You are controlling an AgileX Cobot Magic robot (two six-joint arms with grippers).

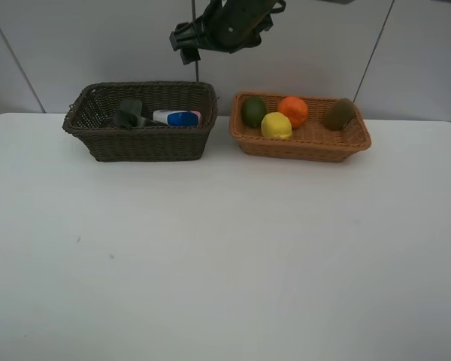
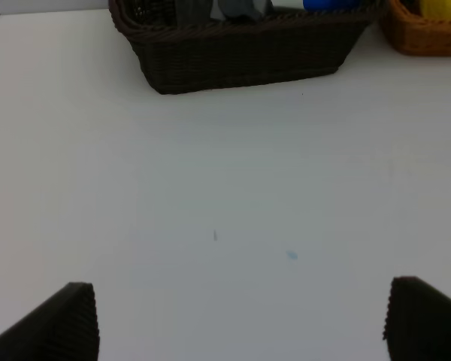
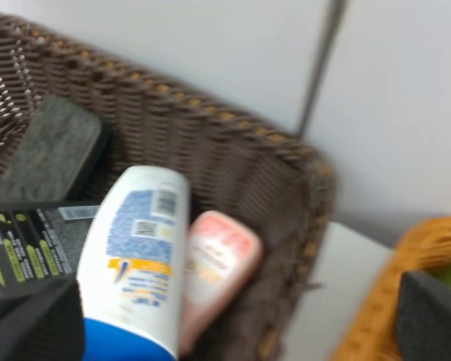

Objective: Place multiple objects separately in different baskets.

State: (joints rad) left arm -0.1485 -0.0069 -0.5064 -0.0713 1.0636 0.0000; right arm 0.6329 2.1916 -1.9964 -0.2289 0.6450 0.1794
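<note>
1. Two baskets stand side by side at the far edge of the white table (image 1: 225, 256): the dark basket (image 1: 143, 139) on my left and the tan basket (image 1: 301, 143) on my right, close but apart.
2. My right arm hangs high above the dark basket. My right gripper (image 3: 233, 331) looks down at a slant into it with its fingers (image 3: 432, 316) apart, holding nothing.
3. My left gripper (image 2: 240, 323) hovers high over bare table well short of the dark basket, fingers (image 2: 60, 323) wide apart, empty.
4. Inside the dark basket, my right wrist view shows what the high view cannot: the white bottle (image 3: 135, 256) carries a blue label with barcodes and an orange mark, its writing too blurred to read. The pink bottle (image 3: 214, 263) leans against it, and the green pump bottle (image 3: 26, 241) has yellow-green print I cannot make out. The flat block (image 3: 52, 147) lies beyond them.
5. Only the high view shows all four fruits in the tan basket: green fruit (image 1: 253, 110), lemon (image 1: 276, 125), orange (image 1: 293, 110) and kiwi (image 1: 338, 114).
</note>
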